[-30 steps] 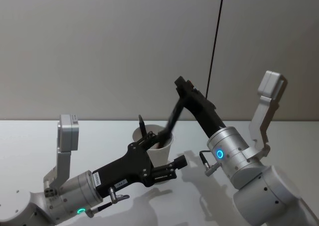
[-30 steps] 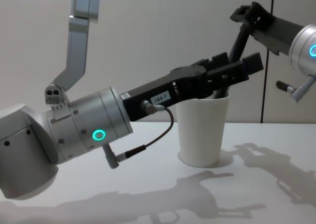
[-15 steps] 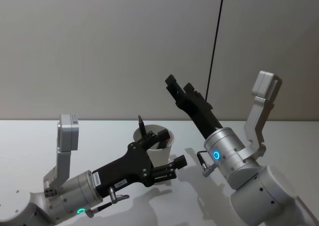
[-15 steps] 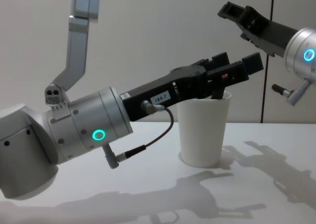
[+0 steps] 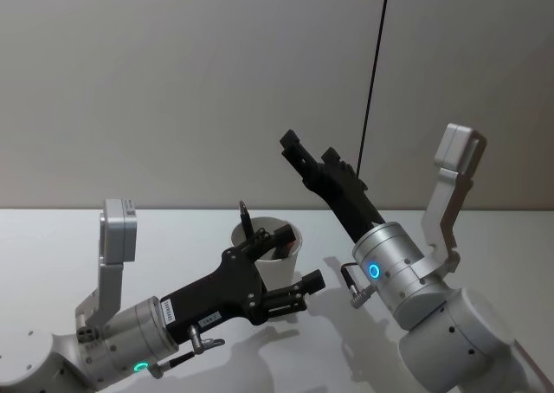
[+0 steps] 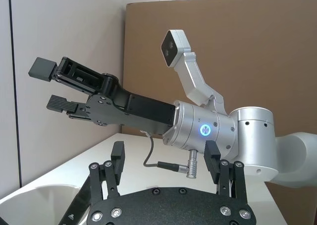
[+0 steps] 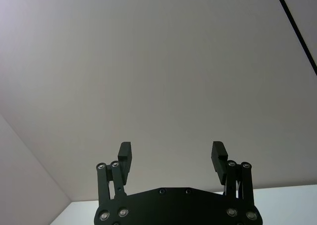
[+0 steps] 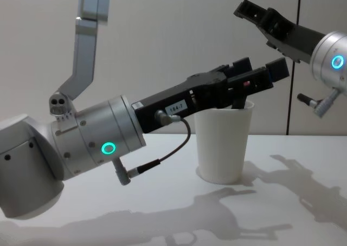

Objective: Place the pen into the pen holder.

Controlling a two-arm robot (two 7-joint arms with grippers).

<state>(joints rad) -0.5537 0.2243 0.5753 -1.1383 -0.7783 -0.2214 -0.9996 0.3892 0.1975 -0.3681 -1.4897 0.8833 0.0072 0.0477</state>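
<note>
The left gripper point(image 5: 273, 263) reaches forward over the white table point(image 5: 52, 237), its black fingers point(image 8: 255, 78) spread wide beside the pen holder's rim, touching nothing that can be made out. In the left wrist view that gripper point(image 6: 163, 158) shows its two fingers well apart, with the curved white rim of the cup point(image 6: 34, 195) to the left of them. The pen holder point(image 5: 275, 259), a plain white tapered paper cup, stands upright on the table near the middle, just ahead of the left arm. The pen point(image 5: 281, 241) is inside it, a dark shaft leaning against the inner wall, with its upper end showing at the rim; from the chest view the cup point(image 8: 223, 143) hides most of it. To the right, the right gripper point(image 5: 303, 155) is raised high above and beside the cup, pointing up and away toward the wall, its fingers parted wide and empty. The right wrist view shows the same gripper point(image 7: 172, 158) with its two fingers point(image 7: 125, 153) far apart against the bare wall point(image 7: 148, 61).
</note>
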